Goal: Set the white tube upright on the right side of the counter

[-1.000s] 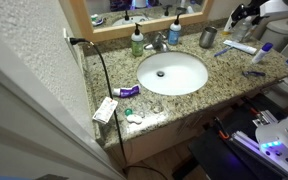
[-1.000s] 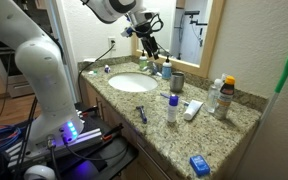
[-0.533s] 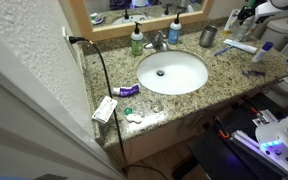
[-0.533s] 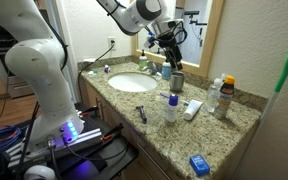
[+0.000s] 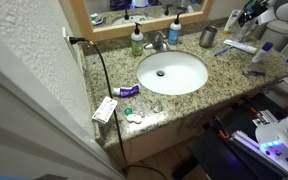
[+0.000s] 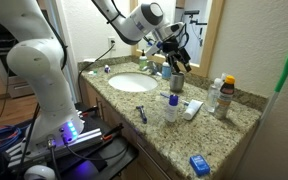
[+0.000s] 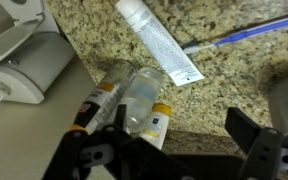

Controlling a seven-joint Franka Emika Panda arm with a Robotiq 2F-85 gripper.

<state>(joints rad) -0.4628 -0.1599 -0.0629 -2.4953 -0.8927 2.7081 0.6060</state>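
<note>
Tube: slim white squeeze tube (image 7: 159, 40) lying flat on speckled granite counter (image 7: 234, 85).
Gripper: black gripper (image 7: 172, 150) spread wide, empty.
Remaining: grasping it, standing it up.

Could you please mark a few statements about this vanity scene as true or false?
1. The white tube lies flat on the counter. True.
2. The gripper is clamped on the white tube. False: its jaws are open and empty, and the tube lies apart from it on the granite.
3. A metal cup stands upright on the counter behind the sink. True.
4. The small purple-and-white tube lies inside the sink basin. False: it lies on the counter, just outside the sink's rim.
5. A blue toothbrush lies on the counter close to the white tube. True.
</note>
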